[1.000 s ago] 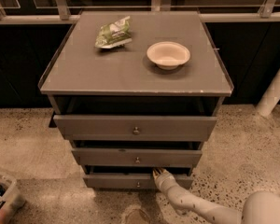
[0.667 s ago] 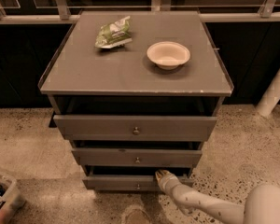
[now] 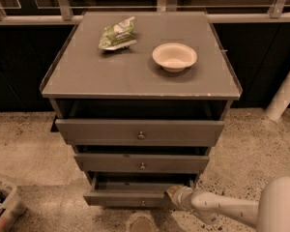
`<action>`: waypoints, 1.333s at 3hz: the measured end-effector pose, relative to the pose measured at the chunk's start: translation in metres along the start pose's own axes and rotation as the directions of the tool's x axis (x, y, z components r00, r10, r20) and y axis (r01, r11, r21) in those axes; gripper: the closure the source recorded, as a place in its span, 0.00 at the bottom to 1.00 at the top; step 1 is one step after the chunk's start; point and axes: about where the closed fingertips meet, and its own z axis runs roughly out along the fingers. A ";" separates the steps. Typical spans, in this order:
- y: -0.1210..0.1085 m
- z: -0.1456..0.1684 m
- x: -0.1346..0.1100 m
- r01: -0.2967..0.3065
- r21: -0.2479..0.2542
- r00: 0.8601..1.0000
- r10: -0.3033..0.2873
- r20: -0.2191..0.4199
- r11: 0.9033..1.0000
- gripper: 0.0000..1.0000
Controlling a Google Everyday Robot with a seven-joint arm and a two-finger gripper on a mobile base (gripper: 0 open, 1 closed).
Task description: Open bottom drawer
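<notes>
The gripper point(image 3: 175, 194) sits low at the right end of the bottom drawer point(image 3: 121, 198), against the upper edge of its front, with the pale arm point(image 3: 222, 209) reaching in from the lower right. Whether it is apart or closed I cannot tell. The drawer stands partly out at the foot of the cabinet, a dark strip of its inside showing behind the front, and nothing is visible in that strip. I judge the pull to be under way and not finished. The next move calls for a straight draw outward along the slides, without twisting the front sideways. Its small knob point(image 3: 143, 203) lies left of the gripper, apart from it. Above are the middle drawer point(image 3: 111, 162) and top drawer point(image 3: 101, 131). On the cabinet top point(image 3: 87, 76) a bowl point(image 3: 174, 57) looks empty, with a green packet point(image 3: 118, 33) well apart from it. A bin point(image 3: 9, 208) on the floor holds small items I cannot name.
</notes>
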 end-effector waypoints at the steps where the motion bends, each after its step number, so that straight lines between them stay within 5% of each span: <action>1: 0.001 -0.001 -0.010 0.007 0.002 1.000 -0.007 0.023 1.000 1.00; 4: 0.013 0.019 0.006 0.034 0.005 0.999 -0.034 -0.033 0.999 1.00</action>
